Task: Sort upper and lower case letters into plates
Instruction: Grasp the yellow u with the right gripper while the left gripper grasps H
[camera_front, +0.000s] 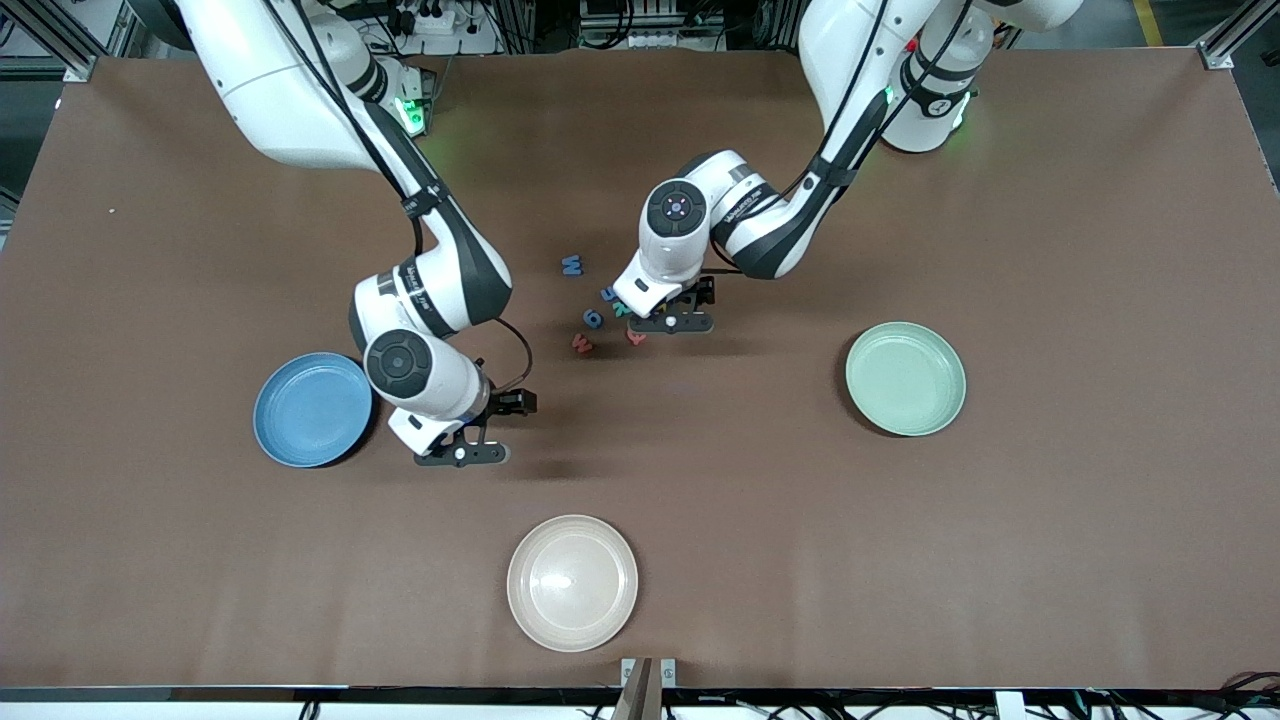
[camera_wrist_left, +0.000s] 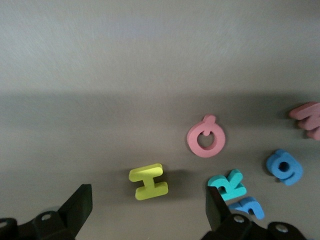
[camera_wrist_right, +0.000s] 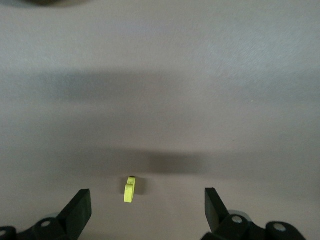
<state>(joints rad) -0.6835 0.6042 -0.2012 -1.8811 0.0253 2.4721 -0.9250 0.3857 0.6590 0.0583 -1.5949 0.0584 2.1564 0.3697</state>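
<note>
Several letters lie mid-table: a blue one (camera_front: 571, 265) apart, then blue (camera_front: 593, 318), teal (camera_front: 620, 309) and red (camera_front: 581, 344) ones together. My left gripper (camera_front: 680, 322) hangs open just over this cluster. In the left wrist view it (camera_wrist_left: 147, 210) has a yellow H (camera_wrist_left: 148, 181) between its fingers, with a pink ring-shaped letter (camera_wrist_left: 206, 140), a teal R (camera_wrist_left: 227, 185) and a blue letter (camera_wrist_left: 284, 166) beside it. My right gripper (camera_front: 462, 455) is open low beside the blue plate (camera_front: 312, 408); in its wrist view it (camera_wrist_right: 147, 210) has a small yellow letter (camera_wrist_right: 130, 190) between its fingers. The mint green plate (camera_front: 905, 378) is empty.
A cream-white plate (camera_front: 572, 582) sits empty near the table's front edge, nearer the front camera than both grippers. The brown table top (camera_front: 1050, 520) spreads wide around the plates.
</note>
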